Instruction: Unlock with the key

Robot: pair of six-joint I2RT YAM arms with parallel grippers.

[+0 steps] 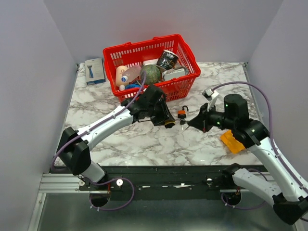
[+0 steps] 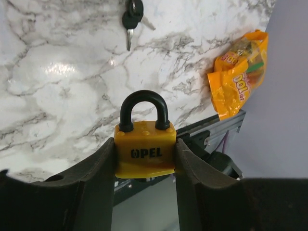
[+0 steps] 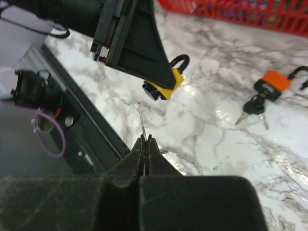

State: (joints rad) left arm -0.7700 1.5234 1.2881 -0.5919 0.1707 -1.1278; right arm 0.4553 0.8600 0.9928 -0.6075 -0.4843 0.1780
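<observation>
The left gripper is clamping the small, hard, likely slick padlock by its flat sides over the table, while the right gripper is pinching the thin, light key, blade pointing lockward.

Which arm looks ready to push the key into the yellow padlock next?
The right one. The right pincer is shut on a thin key whose tip points toward the yellow padlock, not yet touching it. The left pincer is busy clamping that padlock's body.
</observation>
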